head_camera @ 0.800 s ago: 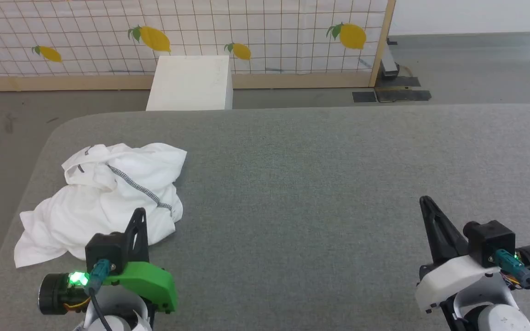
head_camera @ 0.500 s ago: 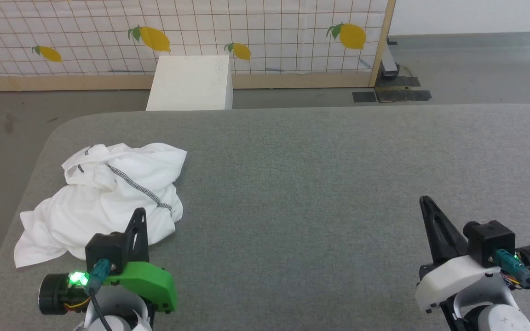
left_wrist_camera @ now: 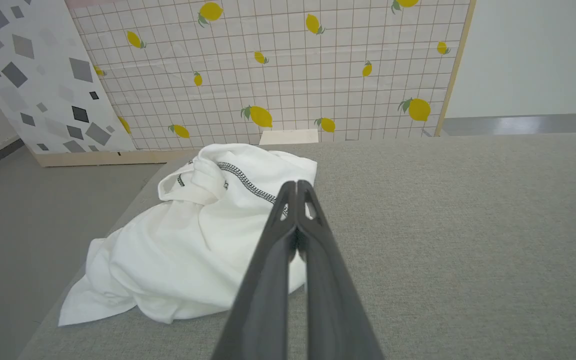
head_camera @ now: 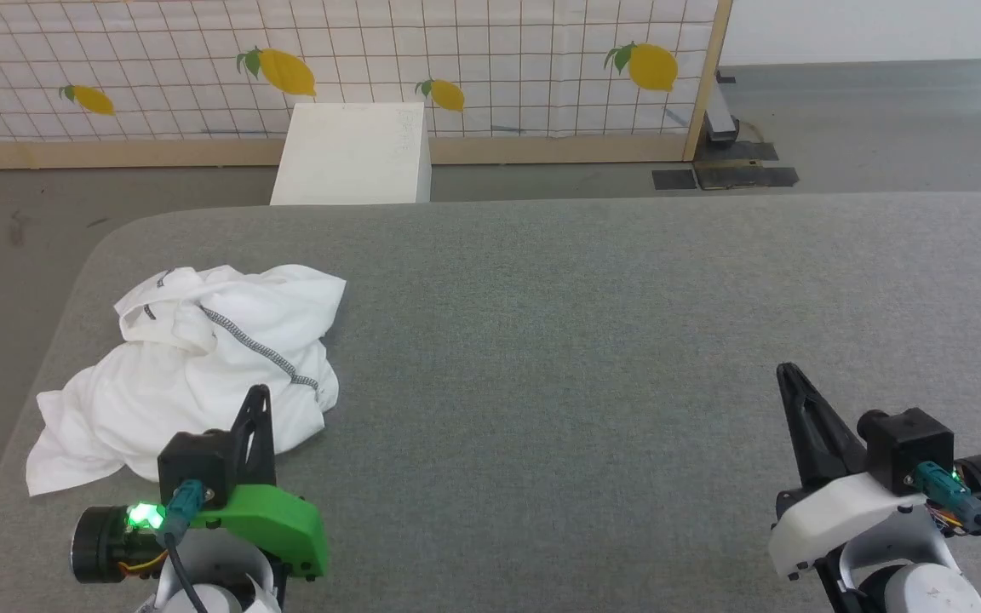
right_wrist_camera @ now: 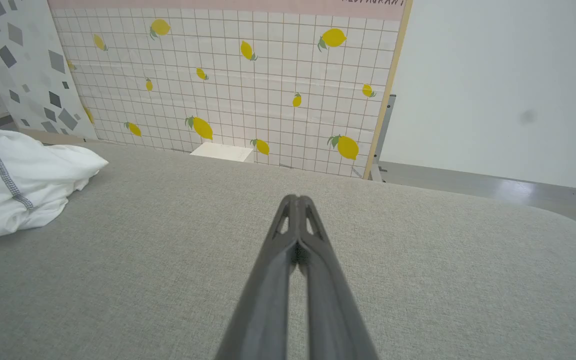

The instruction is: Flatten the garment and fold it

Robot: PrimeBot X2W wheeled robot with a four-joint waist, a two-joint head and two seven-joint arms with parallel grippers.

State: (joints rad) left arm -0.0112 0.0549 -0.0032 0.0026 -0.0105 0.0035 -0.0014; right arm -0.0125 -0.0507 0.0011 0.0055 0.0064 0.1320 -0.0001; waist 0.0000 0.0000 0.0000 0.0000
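White garment (head_camera: 175, 375) crumpled at nine o'clock on the desk (head_camera: 584, 340); left tool (head_camera: 259, 393), right tool (head_camera: 787, 370) clenched empty; panel lettering (right_wrist_camera: 373, 2) cropped, unreadable.

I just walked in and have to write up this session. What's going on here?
A two-armed robot faces a grey padded table with a white T-shirt lying crumpled in a heap on its left side. The left claw is shut and empty at the shirt's near edge. The right claw is also shut and empty, well off to the right over bare padding. The shirt is not yet flattened or folded. A white box stands on the floor beyond the table.
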